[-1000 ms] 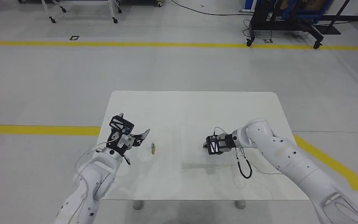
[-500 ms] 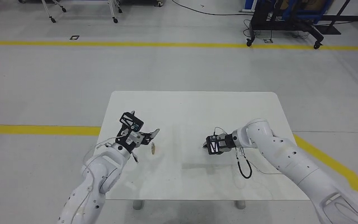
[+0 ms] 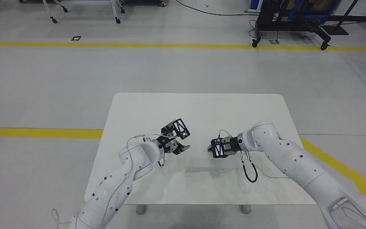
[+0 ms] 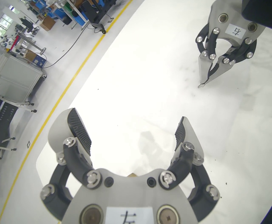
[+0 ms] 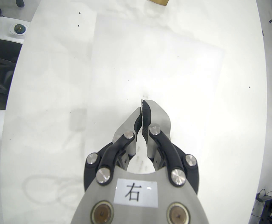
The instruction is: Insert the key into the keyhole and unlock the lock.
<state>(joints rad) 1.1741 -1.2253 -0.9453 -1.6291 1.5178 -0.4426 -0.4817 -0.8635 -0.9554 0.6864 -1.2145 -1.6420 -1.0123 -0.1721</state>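
a two-armed robot works at a white table [image 3: 240, 114] with its grippers facing each other across the middle of the tabletop. seen from the top camera, the left gripper [image 3: 182, 141] sits just off the table's centre at about 9 o'clock, and the right gripper [image 3: 209, 149] lies at 3 o'clock from it, near but not touching.

the left gripper's two ribbed fingers [image 4: 79, 129] stand wide apart with nothing between them, only bare tabletop beneath. the right gripper's fingers [image 5: 148, 118] are pressed together, pinching a thin flat sliver of metal, apparently the key [image 4: 201, 85], which pokes out just past their tips and points toward the left gripper.

the brass lock [image 5: 158, 1] lies on the table ahead of the right gripper's tips and well apart from them. the left wrist camera catches a small tan corner of it just beside that gripper's base plate. in the top view the left arm covers the spot where it lies. key and lock are apart, and the key is not in the keyhole.
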